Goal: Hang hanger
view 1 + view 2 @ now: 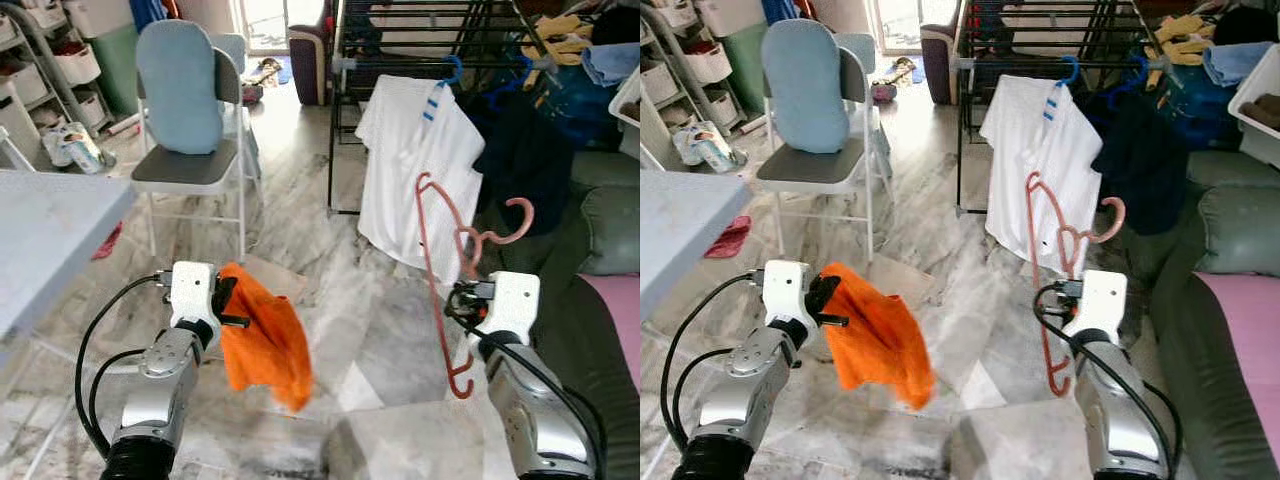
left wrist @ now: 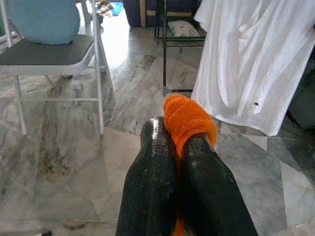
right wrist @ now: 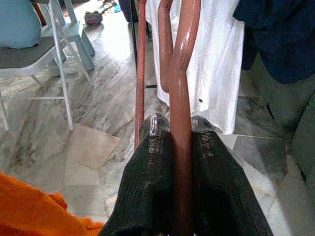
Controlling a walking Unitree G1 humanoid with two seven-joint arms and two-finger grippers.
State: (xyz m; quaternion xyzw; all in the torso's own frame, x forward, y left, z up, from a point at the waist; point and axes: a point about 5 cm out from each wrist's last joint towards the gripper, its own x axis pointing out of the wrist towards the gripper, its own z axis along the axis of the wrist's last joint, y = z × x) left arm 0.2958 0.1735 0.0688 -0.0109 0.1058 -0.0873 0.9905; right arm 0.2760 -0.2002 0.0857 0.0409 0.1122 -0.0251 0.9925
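Marble floor (image 1: 330, 300) is spreading out ahead, with a black drying rack (image 1: 400, 40) standing at its far side; a white shirt (image 1: 415, 170) is hanging from the rack's front rail on a blue hanger (image 1: 452, 72), dark clothes beside it. Grey folding chair (image 1: 195, 150) with a blue cushion is sitting at the far left of the floor, a table (image 1: 50, 230) edge is showing near left, and a sofa (image 1: 600, 300) is running along the right.

Right gripper (image 1: 470, 292) is holding the pink hanger (image 1: 440, 260) up in the air, fingers (image 3: 152, 187) closing tight on one of its bars; the hook is pointing right, the frame dropping below the wrist. Hanger is hovering over the floor, short of the rack and not touching it.

Left gripper (image 1: 228, 300) is pinching an orange cloth (image 1: 265, 345), fingers (image 2: 152, 182) clamping shut on a fold, the rest draping down over the floor.

Status, as I'm reading it: pickup is done, hanging isn't. Hanger is bare, cloth isn't on it. Remaining: close the gap to the rack, lift the hook over a free stretch of rail clear of the white shirt, seat it, release. Whether the cloth is going on the hanger first, can't tell from the task line
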